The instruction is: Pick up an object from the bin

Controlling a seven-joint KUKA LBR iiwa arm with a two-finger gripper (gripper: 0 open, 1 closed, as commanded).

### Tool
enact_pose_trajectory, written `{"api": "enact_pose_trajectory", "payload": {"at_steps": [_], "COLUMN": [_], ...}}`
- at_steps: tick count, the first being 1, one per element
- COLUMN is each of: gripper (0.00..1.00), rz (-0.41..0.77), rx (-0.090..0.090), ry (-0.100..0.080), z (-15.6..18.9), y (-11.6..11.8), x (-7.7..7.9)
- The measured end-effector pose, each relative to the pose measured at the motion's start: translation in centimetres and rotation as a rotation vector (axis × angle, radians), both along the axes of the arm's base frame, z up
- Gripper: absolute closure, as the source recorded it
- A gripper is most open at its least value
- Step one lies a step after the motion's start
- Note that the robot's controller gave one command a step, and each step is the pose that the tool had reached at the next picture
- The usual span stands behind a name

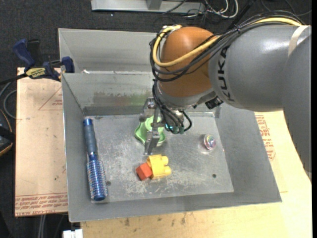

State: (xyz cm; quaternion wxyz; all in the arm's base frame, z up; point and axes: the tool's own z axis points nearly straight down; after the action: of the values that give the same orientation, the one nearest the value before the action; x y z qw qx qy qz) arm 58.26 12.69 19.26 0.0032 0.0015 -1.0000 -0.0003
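My gripper (151, 145) hangs low in the middle of the bin, its thin fingers close together and pointing down. Behind the fingers lies a light green object (142, 131), partly hidden by them. Just below the fingertips sits a yellow block (159, 165) with a small red block (144, 172) against its left side. Nothing shows between the fingers.
A blue hairbrush (93, 161) lies lengthwise along the bin's left side. A small shiny round object (209, 143) rests at the right. The arm with its orange cover and cables hangs over the bin's back middle.
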Motion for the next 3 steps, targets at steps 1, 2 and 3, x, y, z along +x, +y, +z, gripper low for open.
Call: {"api": "enact_pose_trajectory", "payload": {"at_steps": [1, 2, 3], "gripper": [0.00, 0.00, 0.00], "rz": [0.288, 0.329, 0.291], "rx": [0.005, 0.002, 0.002], "ry": [-0.020, -0.011, -0.009], "z": [-11.7, -9.1, -8.6], "y": [-4.6, -4.4, -4.4], "x": [-5.1, -5.4, -5.5]}}
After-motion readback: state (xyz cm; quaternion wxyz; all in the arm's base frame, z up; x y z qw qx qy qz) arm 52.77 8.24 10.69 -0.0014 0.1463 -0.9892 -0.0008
